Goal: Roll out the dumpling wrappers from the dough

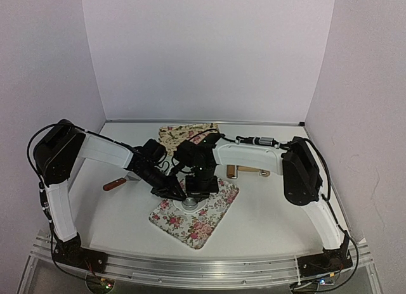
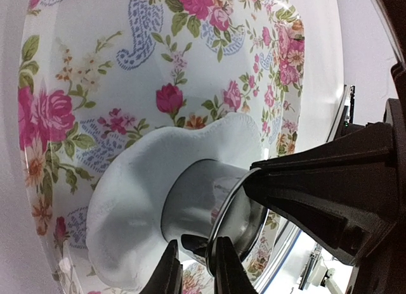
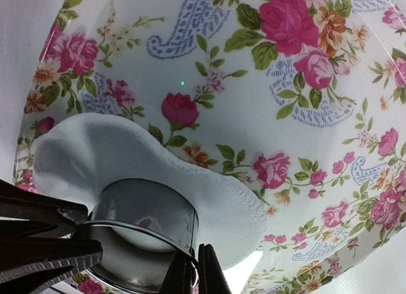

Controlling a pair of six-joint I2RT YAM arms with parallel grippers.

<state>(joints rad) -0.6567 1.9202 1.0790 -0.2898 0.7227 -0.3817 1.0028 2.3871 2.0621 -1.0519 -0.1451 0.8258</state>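
Dough (image 2: 120,211): a thin white patch with a wavy edge. It lies flat on the near tray, towards that tray's far end, about the middle of the bench.
Near tray (image 1: 196,230): pale with pink roses. It is set askew on the bench (image 1: 279,211), and is the thing closest to the near edge.
Metal ring (image 2: 196,199): shiny and upright, standing on the dough, which spreads out from its base wherever the base shows. White shows inside it in the right wrist view, but I cannot tell whether that is a cut disc.
Left fingers (image 2: 219,256): narrow, pinching the ring's rim, and reaching in from the left-edge side.
Right fingers (image 3: 202,262): narrow, nearly touching, with the ring's wall caught between them. They hold the ring on the side away from the left fingers.
Brown-handled tool (image 1: 115,184): lies on the bench towards the left edge, apart from the near tray.
Wooden piece (image 1: 248,170): lies right of centre, partly hidden behind the right arm.
Far tray (image 1: 172,134): flowered like the near one. It sits at the middle of the far edge, with its near end hidden by the arms.
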